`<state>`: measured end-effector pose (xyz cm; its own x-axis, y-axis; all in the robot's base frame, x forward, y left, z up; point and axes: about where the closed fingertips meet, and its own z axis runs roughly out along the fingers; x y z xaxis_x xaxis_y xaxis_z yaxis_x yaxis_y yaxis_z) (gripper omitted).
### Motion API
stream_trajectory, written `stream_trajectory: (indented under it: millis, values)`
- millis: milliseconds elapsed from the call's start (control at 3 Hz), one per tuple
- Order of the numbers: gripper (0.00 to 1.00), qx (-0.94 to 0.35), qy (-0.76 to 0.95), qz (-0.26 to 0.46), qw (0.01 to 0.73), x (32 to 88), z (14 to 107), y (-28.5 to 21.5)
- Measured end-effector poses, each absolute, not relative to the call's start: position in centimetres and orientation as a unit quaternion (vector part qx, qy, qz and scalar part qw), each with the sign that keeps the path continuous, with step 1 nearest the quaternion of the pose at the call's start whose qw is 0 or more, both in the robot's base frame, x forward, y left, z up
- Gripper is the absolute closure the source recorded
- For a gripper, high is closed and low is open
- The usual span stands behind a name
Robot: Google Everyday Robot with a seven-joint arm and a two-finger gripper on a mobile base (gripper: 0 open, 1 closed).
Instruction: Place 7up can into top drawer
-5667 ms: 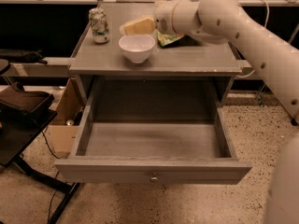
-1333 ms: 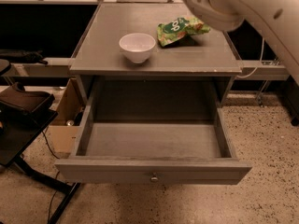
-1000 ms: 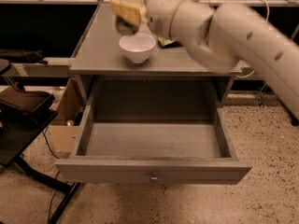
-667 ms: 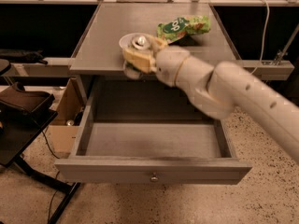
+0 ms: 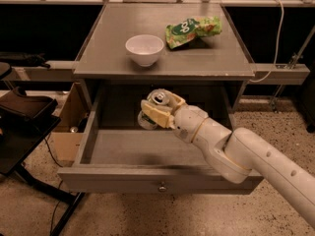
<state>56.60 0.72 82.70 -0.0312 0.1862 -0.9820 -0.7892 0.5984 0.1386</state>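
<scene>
The 7up can [image 5: 158, 98] is above the top drawer [image 5: 129, 152], toward its back, with its silver top tipped up at me. The gripper [image 5: 156, 110] is above the drawer with it, its cream fingers [image 5: 153, 115] clamped around the can's body, presumably so it can be lowered rather than dropped. The can's base isn't touching the drawer floor. The arm [image 5: 246, 156] reaches in from the right, low under the bench [image 5: 108, 53] edge. The drawer stands pulled well out, which gives the arm room. Up on the bench, the white bowl [image 5: 144, 48] and green snack bag [image 5: 193, 29] sit apart from all this.
</scene>
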Motion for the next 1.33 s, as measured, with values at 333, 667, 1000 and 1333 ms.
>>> stream_trajectory:
  millis: [333,667,1000,1333]
  values:
    - [1.0,-0.247,0.613,0.374,0.651,56.8,82.7,0.7]
    - [1.0,-0.281,0.601,0.369,0.651,58.4,82.5,2.0]
    - [1.0,-0.351,0.574,0.36,0.646,61.2,83.1,4.0]
    - [1.0,-0.438,0.554,0.36,0.61,62.9,81.5,5.7]
